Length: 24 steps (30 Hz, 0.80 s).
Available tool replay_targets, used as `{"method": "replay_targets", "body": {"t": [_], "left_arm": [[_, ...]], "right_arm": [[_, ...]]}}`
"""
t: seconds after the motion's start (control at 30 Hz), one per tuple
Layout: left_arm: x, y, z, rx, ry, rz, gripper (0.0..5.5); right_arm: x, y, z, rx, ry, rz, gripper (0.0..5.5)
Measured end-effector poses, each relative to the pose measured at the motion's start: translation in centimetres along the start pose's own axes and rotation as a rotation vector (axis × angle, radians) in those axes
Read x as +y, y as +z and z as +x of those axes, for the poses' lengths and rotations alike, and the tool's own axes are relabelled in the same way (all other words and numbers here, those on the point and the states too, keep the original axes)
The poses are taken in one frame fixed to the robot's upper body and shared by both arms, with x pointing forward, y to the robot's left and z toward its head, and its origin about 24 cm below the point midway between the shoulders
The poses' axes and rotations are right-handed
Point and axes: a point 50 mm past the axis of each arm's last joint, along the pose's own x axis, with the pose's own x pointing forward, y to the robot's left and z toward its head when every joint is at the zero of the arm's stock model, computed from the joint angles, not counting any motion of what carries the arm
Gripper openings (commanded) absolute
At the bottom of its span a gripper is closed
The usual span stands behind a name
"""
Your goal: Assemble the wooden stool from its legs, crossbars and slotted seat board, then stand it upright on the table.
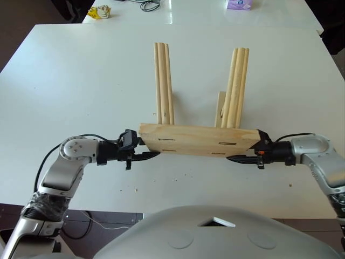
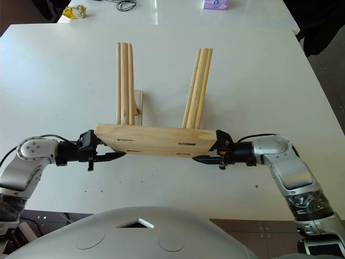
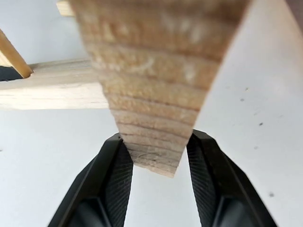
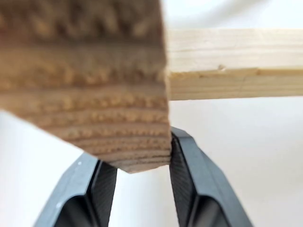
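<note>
- Lower centre of the head view: the seat board (image 1: 199,139) stands on edge, its legs (image 1: 163,83) running away toward the top of the frame over the worktop (image 1: 70,81).
- My left end effector (image 1: 141,149) and right end effector (image 1: 249,152) each pinch one end of the board, fingers spread only to its thickness.
- Risk, as I judge it: both grips sit near the corners, so tipping the stool up could let an end slip out.
- Uneven lifting might rack the joints loose.

seat board (image 3: 156,71) end blurred, crossbar (image 1: 220,108) partly hidden behind legs (image 1: 235,86)
</note>
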Motion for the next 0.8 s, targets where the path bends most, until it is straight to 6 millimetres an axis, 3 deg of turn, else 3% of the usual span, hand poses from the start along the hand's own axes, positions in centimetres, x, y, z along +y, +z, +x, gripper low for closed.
{"method": "replay_targets", "body": {"t": [0.23,0.57,0.67,0.8], "left_arm": [[-1.2,2.6,-1.8,-0.118,-0.021,-0.167,1.64],[-2.0,3.8,-3.0,-0.429,0.014,-0.384,1.64],[-2.0,4.3,-2.9,-0.645,0.094,-0.499,1.65],[-1.7,5.0,-2.0,-0.932,0.217,-0.661,1.65]], "right_arm": [[1.2,2.3,-2.3,-0.083,0.080,0.200,1.45],[1.8,4.8,-4.2,-0.276,0.143,0.360,1.45],[1.7,5.7,-3.9,-0.471,0.157,0.425,1.45],[1.3,6.7,-1.9,-0.784,0.150,0.515,1.45]]}}
